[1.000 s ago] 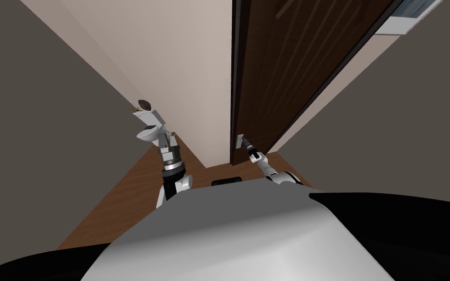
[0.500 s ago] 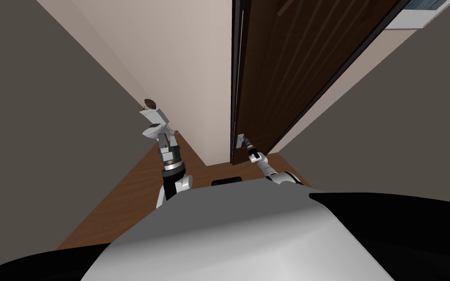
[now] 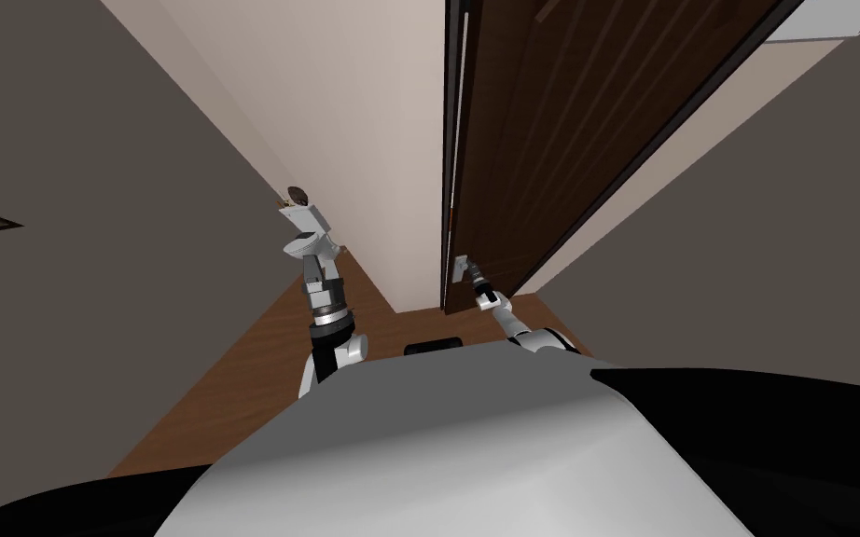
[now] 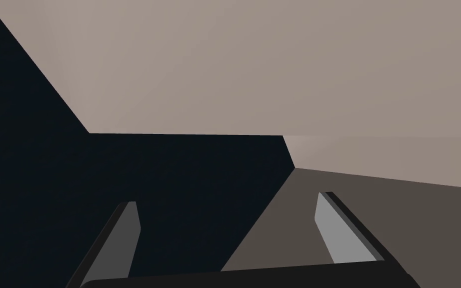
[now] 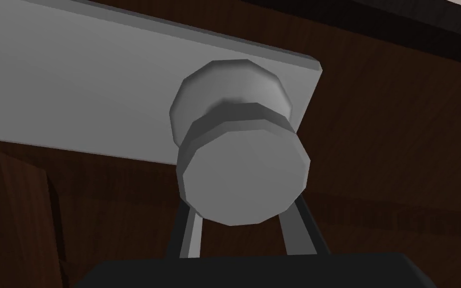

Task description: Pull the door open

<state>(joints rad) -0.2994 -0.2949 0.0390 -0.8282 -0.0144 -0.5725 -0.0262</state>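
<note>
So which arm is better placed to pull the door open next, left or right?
Right. The right end effector is shut on the grey knob of the dark door. The left end effector is open, off to the side, away from the door.

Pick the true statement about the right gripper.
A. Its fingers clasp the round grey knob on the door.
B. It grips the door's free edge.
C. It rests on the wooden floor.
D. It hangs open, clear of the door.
A: in the right wrist view the right gripper has its two fingers pressed against either side of the knob, which sits on a grey plate on the dark brown door.
</note>
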